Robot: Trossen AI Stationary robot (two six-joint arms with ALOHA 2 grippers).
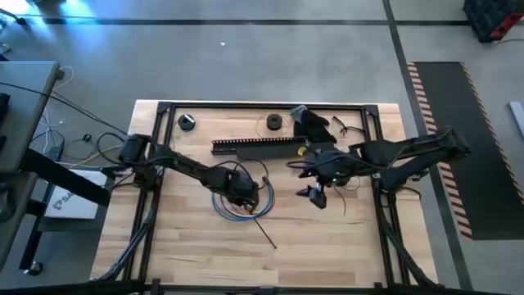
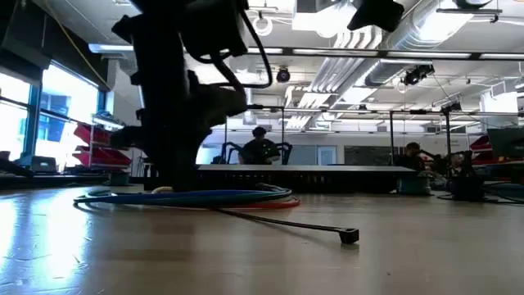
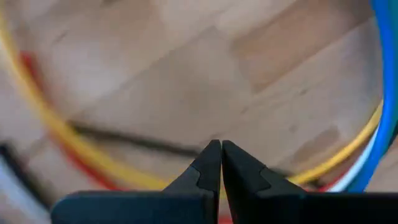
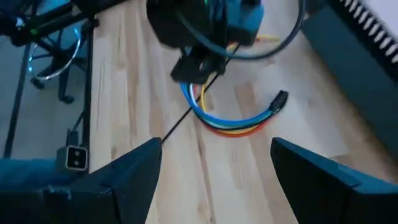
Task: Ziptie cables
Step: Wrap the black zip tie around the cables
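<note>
Pale, smooth wooden table (image 1: 327,246) with visible grain; glossy plastic-coated cables (image 4: 231,122); thin matt ziptie (image 2: 278,220)

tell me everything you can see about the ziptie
The ziptie is a thin, straight, dark plastic strip lying flat on the wooden table. One end carries a small square head, which points away from the cables; the other end runs in under the cable loops, below the left gripper. The right gripper is apart from it.
</note>
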